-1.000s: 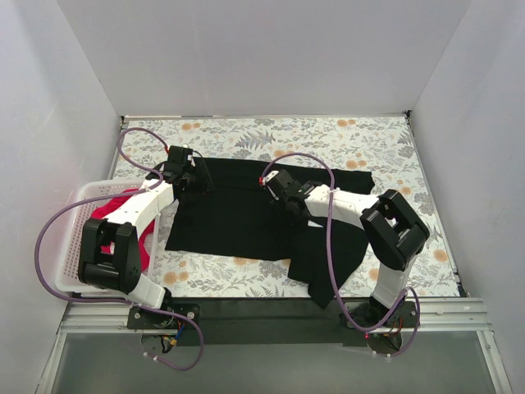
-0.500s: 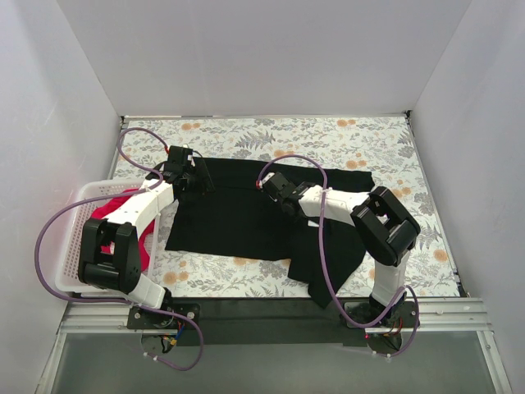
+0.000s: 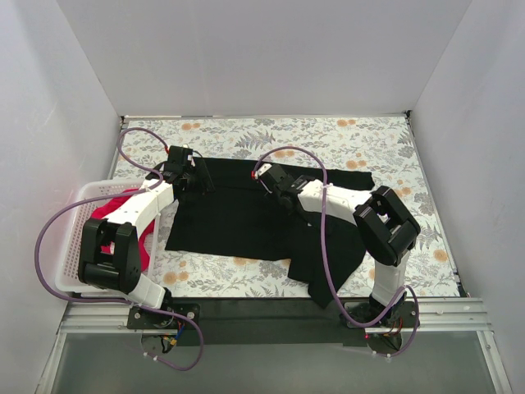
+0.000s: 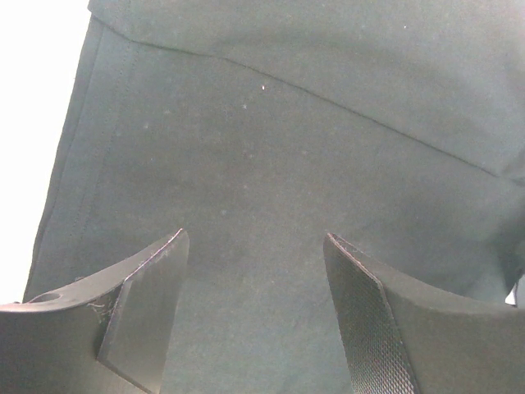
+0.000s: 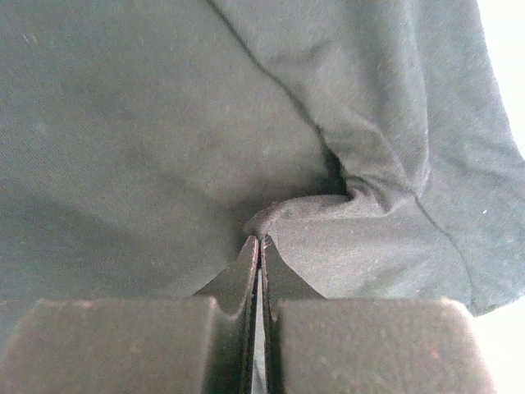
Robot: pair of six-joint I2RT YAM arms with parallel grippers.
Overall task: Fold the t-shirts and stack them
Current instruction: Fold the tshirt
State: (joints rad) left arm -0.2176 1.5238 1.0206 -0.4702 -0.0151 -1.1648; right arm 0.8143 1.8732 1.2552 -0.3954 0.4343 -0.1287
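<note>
I judge this to be the first fold of the black t-shirt [image 3: 238, 217], and it is not yet made. The shirt lies spread across the middle of the table [image 3: 361, 135], with one flap trailing toward 5 o'clock as far as the near edge.

My right pincer [image 3: 264, 175] sits over the middle of the shirt. In the wrist view its fingers are pressed together on a small raised pinch of black cloth [image 5: 259, 242], with creases running away from the pinch toward 1 o'clock. My left pincer [image 3: 197, 176] is at the shirt's 10 o'clock corner. Its fingers stand apart [image 4: 254, 242] with nothing between them, above flat cloth and a stitched seam. I cannot tell whether the tips touch the fabric.

The next move, as I read it, calls for the left side to close on its corner so that both pincers hold the cloth. Both arms would then lift together and carry it toward 6 o'clock. Lifting with one side only would likely drag the shirt askew.

The red-pink t-shirt [image 3: 111, 209] is bunched in the white basket [image 3: 70, 246] at 9 o'clock, waiting its turn. The left arm reaches across it.

What could get in the way is the right arm's purple cable [image 3: 328, 246], which loops over the shirt's right half. The trailing flap at 5 o'clock will also need tidying before any stacking.
</note>
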